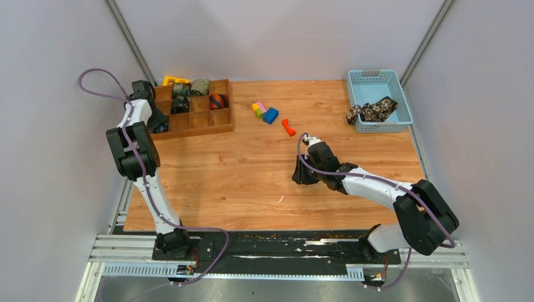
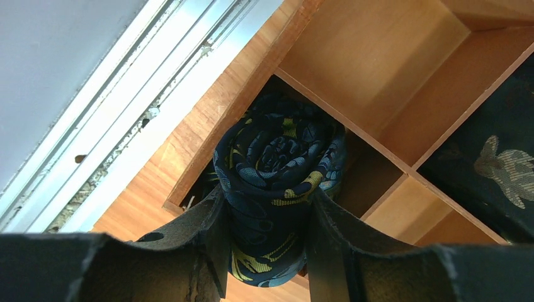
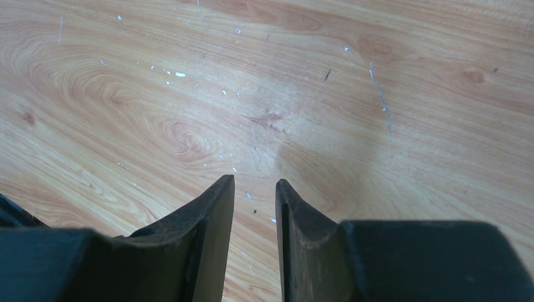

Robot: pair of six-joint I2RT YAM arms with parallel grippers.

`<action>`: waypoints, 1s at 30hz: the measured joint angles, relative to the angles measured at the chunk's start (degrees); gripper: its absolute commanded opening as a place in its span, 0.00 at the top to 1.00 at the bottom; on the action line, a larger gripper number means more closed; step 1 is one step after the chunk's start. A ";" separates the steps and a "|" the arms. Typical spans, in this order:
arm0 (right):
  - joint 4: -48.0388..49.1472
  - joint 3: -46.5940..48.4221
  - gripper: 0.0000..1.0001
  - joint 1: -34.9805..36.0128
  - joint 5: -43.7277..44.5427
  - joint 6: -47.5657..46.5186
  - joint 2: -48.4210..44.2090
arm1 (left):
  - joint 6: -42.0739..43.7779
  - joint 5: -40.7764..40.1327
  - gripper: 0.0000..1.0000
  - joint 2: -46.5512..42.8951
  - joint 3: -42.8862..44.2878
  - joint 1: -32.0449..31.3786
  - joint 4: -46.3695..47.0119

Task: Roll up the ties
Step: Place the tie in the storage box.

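Note:
A navy tie with gold-teal paisley, rolled into a coil (image 2: pixel 277 157), sits between the fingers of my left gripper (image 2: pixel 267 196), which is shut on it. The coil hangs at the corner compartment of the wooden tray (image 2: pixel 378 63), at that tray's near left end (image 1: pixel 165 133). Whether it touches the compartment floor I cannot tell. Other rolled ties lie in the tray: a green one (image 1: pixel 200 87), an orange-navy one (image 1: pixel 217 100) and a black floral one (image 2: pixel 504 163). An unrolled black-tan floral tie (image 1: pixel 371 111) lies in the blue basket (image 1: pixel 378 78). My right gripper (image 3: pixel 255 184) is open over bare table, a narrow gap between its jaws.
Small coloured plastic blocks (image 1: pixel 264 112) and a red piece (image 1: pixel 288 127) lie mid-table at the back. The right arm (image 1: pixel 378 185) stretches across the right half of the table. A metal rail (image 2: pixel 126 107) runs just left of the tray.

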 measured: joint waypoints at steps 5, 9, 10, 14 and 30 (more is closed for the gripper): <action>0.00 0.00 0.69 0.00 -0.09 0.00 0.00 | -1.88 0.98 0.59 -1.09 -2.32 0.33 2.54; 0.00 0.00 0.69 0.00 -0.09 0.00 0.00 | -2.80 1.60 0.46 -2.03 -3.98 0.55 4.33; 0.00 0.00 0.69 0.00 -0.09 0.00 0.00 | -3.06 1.79 0.44 -2.40 -4.59 0.59 4.76; 0.00 0.00 0.69 0.00 -0.09 0.00 0.00 | -3.96 3.06 0.35 -3.58 -5.53 0.63 4.00; 0.00 0.00 0.69 0.00 -0.09 0.00 0.00 | -4.66 5.90 0.00 -12.41 -4.61 0.66 -4.90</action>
